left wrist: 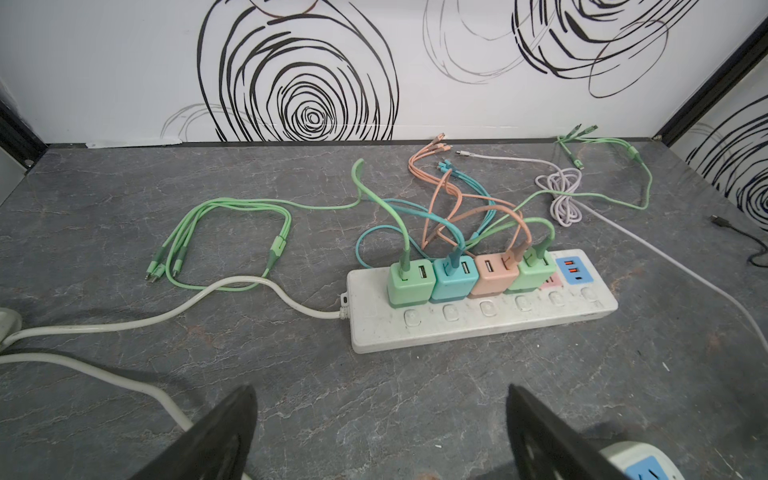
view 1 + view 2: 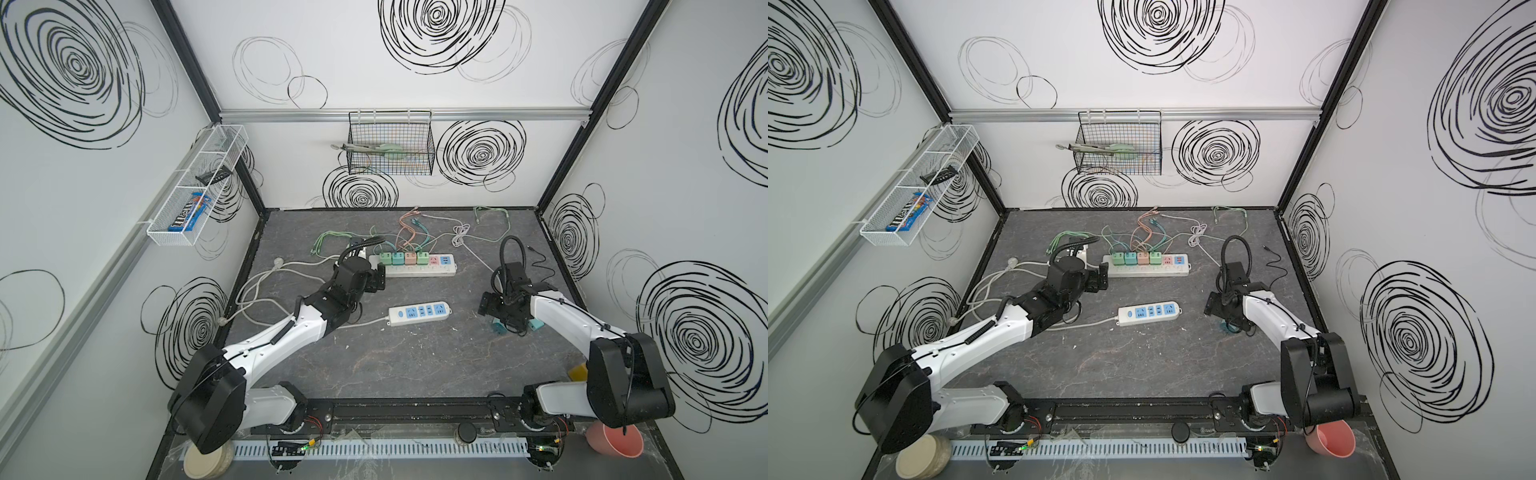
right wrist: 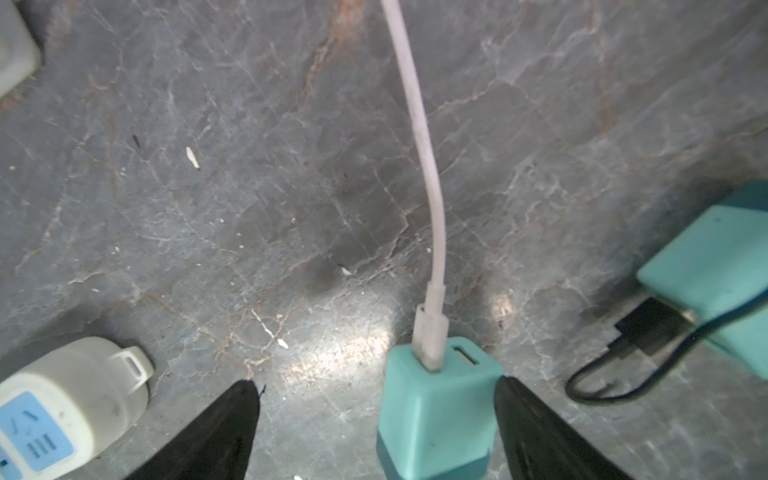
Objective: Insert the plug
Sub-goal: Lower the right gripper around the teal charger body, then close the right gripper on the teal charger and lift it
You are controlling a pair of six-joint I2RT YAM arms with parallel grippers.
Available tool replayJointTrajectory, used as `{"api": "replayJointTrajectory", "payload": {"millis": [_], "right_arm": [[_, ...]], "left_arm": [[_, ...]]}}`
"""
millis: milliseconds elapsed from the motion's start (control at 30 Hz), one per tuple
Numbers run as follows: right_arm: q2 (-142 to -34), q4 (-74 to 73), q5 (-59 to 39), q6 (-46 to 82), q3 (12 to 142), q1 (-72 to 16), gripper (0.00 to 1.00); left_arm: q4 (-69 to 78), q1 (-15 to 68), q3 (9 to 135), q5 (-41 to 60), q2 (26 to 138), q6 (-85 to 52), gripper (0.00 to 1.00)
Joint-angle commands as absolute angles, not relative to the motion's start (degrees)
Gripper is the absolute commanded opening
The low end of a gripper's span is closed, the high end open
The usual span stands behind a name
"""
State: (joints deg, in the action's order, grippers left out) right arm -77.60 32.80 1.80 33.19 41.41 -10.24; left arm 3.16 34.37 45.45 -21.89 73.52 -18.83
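A teal plug [image 3: 436, 415] with a white cable [image 3: 419, 137] in its USB port stands on the dark table. It sits between the fingers of my right gripper [image 3: 376, 384], which is open. The plug is close against one finger [image 3: 536, 432], with a wide gap to the other. In a top view the plug [image 2: 497, 328] peeks out under the right wrist. The short power strip [image 2: 419, 313] with blue sockets lies to the left of it. My left gripper [image 1: 381, 388] is open and empty, just in front of the long power strip [image 1: 478, 324].
The long strip [image 2: 415, 266] carries several coloured chargers with tangled cables behind it. A second teal plug [image 3: 706, 266] with a black cable lies beside my right gripper. A wire basket [image 2: 390, 145] hangs on the back wall. A pink cup [image 2: 615, 440] stands front right.
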Motion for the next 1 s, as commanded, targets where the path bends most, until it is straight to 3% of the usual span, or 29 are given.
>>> {"api": "replayJointTrajectory", "payload": {"millis": [0,267,967], "right_arm": [[-77.78,34.77,3.98,34.29,39.36,-10.71,0.9],[-78.65,33.93,2.3,34.55,37.34,-10.8,0.73],[-78.06,34.57,4.5,35.68,37.07,-13.14,0.55]], "left_arm": [[5.79,33.85,45.02,-21.62,73.96,-18.46,0.96],[6.31,33.66,45.18,-20.5,74.62,-18.8,0.96],[6.09,33.49,45.09,-20.39,74.36,-18.81,0.96]]}}
